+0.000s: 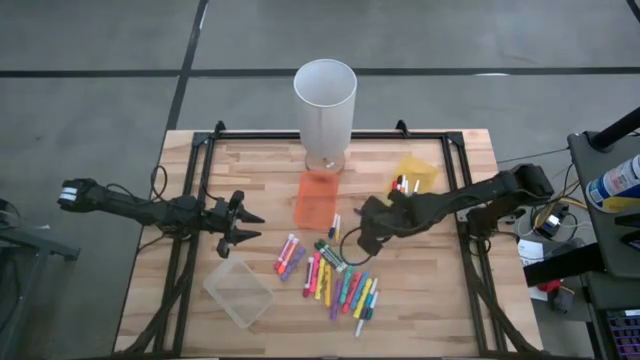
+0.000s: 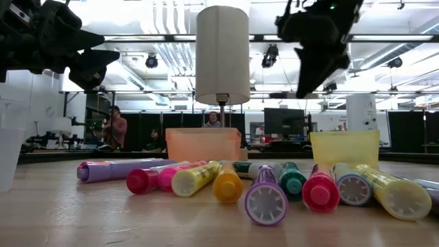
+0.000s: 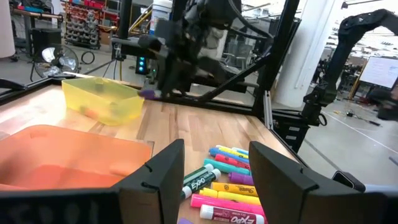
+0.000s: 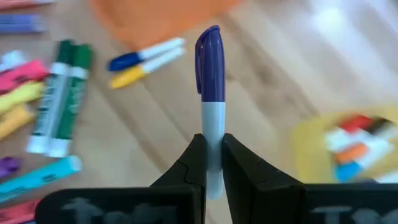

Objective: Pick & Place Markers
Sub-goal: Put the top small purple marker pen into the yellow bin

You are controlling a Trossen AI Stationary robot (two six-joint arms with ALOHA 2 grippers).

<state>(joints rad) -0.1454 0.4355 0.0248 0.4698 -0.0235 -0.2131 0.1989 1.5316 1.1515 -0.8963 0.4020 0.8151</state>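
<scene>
On the wooden worktop (image 1: 450,300), a tall white cylinder (image 1: 325,100) stands at the far middle edge, with an orange bin (image 1: 317,200) just in front of it. Clear bin (image 1: 239,291) sits near the front left; yellow bin (image 1: 415,176) at the far right holds a few markers. Left arm reaches in from the left, left gripper (image 1: 252,226) released with fingers spread, hovering above the worktop left of the orange bin and well apart from the pens. Right arm comes in from the right, right gripper (image 1: 352,243) raised above the worktop between the orange and yellow bins, clenched on a purple-capped marker (image 4: 211,93) with a white barrel, cap pointing away from the fingers. Main pile of markers (image 1: 340,285) lies loose in the front middle of the worktop: pink, yellow, green, blue, purple, mostly side by side. Smaller cluster of pink and purple ones sits just left of it. Two small pens, blue-capped and yellow-capped (image 4: 146,61), lie beside the orange bin's front corner.
</scene>
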